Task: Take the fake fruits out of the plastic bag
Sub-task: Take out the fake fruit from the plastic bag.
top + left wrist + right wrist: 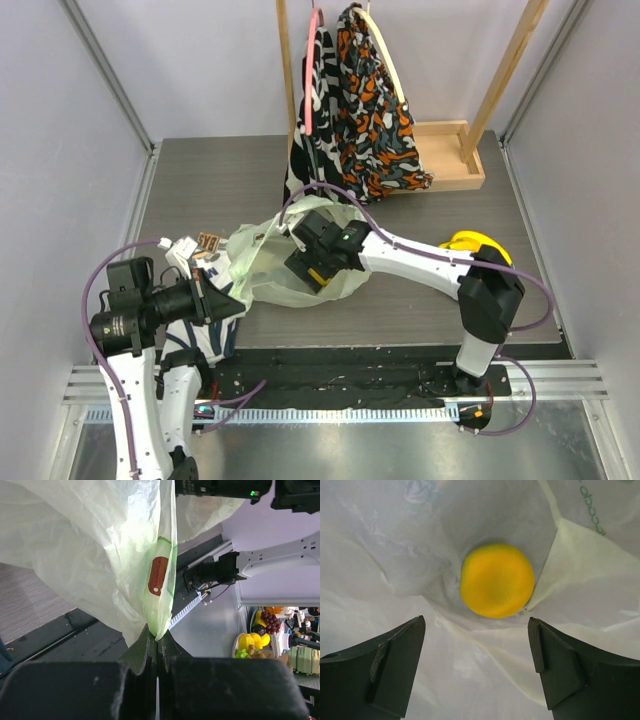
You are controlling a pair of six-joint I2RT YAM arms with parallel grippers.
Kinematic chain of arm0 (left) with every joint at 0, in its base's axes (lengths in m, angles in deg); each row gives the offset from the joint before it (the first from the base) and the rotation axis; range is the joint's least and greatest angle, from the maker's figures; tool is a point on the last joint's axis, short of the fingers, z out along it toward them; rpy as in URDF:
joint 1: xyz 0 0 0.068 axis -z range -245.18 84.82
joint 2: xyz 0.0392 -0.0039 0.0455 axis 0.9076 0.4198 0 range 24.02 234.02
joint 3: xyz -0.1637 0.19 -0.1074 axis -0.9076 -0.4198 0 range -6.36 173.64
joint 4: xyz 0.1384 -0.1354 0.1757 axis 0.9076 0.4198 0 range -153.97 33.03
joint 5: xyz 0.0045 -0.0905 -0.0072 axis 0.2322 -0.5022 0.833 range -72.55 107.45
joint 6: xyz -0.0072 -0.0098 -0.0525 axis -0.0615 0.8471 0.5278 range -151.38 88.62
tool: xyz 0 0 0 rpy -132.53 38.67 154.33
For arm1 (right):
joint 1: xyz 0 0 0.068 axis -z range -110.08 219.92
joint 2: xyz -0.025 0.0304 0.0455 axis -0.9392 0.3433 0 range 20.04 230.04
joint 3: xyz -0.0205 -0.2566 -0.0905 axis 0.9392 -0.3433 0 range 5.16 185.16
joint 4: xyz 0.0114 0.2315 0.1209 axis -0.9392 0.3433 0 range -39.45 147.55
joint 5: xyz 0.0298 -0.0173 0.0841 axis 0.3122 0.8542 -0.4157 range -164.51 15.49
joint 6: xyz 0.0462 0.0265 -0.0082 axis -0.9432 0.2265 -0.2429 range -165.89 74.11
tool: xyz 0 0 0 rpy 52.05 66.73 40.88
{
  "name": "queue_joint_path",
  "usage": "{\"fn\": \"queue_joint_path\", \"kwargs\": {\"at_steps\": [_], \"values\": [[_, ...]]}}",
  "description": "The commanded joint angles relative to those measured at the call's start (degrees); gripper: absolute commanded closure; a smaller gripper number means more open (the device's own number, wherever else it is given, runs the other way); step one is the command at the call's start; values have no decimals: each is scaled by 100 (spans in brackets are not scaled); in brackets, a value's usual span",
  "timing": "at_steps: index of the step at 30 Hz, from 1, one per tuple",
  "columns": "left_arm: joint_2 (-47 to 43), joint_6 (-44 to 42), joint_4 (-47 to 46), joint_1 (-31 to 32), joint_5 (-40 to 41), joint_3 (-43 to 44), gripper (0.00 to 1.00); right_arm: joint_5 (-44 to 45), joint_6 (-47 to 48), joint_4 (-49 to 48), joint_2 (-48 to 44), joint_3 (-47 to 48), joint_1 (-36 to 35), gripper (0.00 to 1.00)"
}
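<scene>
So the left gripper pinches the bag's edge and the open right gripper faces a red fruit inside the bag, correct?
No: the fruit ahead of the open right gripper is yellow, not red, as the right wrist view shows. The left gripper does pinch the edge of the bag.

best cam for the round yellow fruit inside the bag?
Right wrist: the yellow fruit sits centred beyond the open right gripper, unobstructed. Top external: hidden by right arm and plastic bag. Left wrist: only bag film, pinched.

Round yellow fruit (496, 579) nestled inside crumpled translucent plastic bag (262, 265)
</scene>
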Motion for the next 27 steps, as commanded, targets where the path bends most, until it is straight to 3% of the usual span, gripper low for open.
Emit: {"fn": "queue_joint_path", "kwargs": {"at_steps": [1,10,11,14,17,21,27], "values": [[-86,-74,186,-6,-326,-38,100,134,-278,-257,345,98,125,9],[-183,-65,160,-6,-344,-99,100,151,-129,-372,1260,519,617,12],[-200,-39,125,-6,-353,-108,100,-32,-24,-372,1286,598,696,26],[-209,32,46,-6,-344,-152,100,-252,214,-363,1296,765,784,53],[-201,84,-16,-6,-344,-187,100,-446,372,-284,1138,897,811,68],[-165,111,-60,-6,-361,-213,100,-674,522,-161,638,994,793,78],[-148,172,-156,-6,-379,-275,100,-842,662,-134,-224,319,556,84]]}}
